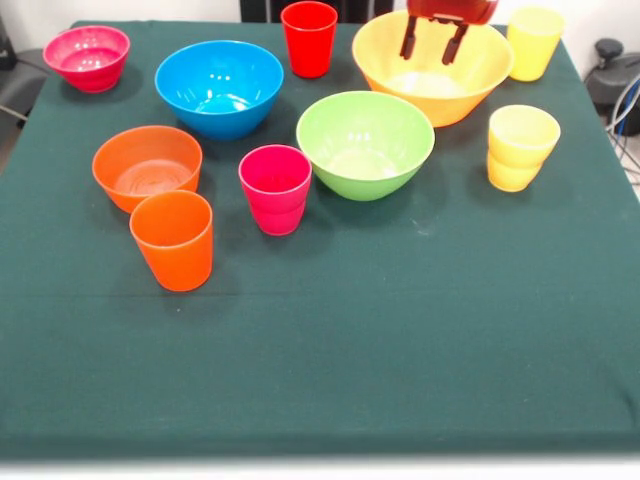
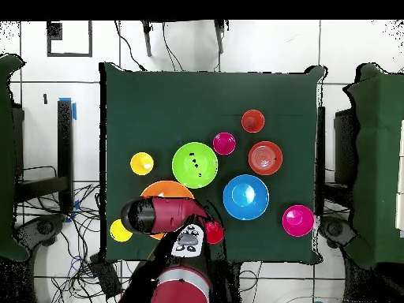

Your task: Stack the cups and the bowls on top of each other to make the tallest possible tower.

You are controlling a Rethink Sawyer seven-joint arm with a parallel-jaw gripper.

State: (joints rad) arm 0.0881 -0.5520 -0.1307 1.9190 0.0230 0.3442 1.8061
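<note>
My gripper [image 1: 432, 48] hangs open and empty over the big yellow bowl [image 1: 440, 105] at the back, just right of centre. The green bowl [image 1: 365, 143] sits mid-table and the blue bowl [image 1: 219, 88] to its left. The magenta bowl [image 1: 86, 57] is at the far left. The orange bowl [image 1: 147, 165] has the orange cup [image 1: 172, 240] just in front of it. The magenta cup [image 1: 275, 188], red cup [image 1: 309, 38] and two yellow cups [image 1: 521, 147] [image 1: 534, 42] stand upright. No tower shows; all stand apart. In the overhead view my arm [image 2: 158, 215] covers part of the yellow bowl [image 2: 162, 189].
A dark green cloth [image 1: 400, 350] covers the table. The whole nearest third in the front view holds nothing. The nearer yellow cup and the magenta cup each look like two nested cups. Chairs and cables surround the table [image 2: 118, 95] in the overhead view.
</note>
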